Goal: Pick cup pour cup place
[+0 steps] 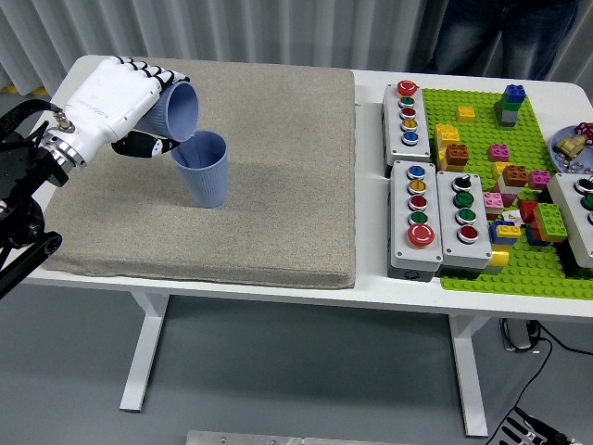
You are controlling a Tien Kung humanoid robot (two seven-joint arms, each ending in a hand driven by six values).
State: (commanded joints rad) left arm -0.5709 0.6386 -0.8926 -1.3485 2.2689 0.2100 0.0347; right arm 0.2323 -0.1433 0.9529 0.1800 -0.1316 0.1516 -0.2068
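Two blue cups are on the left of the grey mat [278,185]. One blue cup [204,169] stands upright on the mat. My left hand [125,107], white with black fingertips, is shut on the second blue cup [178,111] and holds it tipped on its side, its mouth facing right and down over the rim of the standing cup. The two cups look to be touching or nearly so at the rim. My right hand is just in view at the bottom right.
Two grey button boxes [437,218] and a third [408,114] stand right of the mat. A green baseplate [482,269] with several coloured bricks lies at the right. A person [496,32] stands at the far side.
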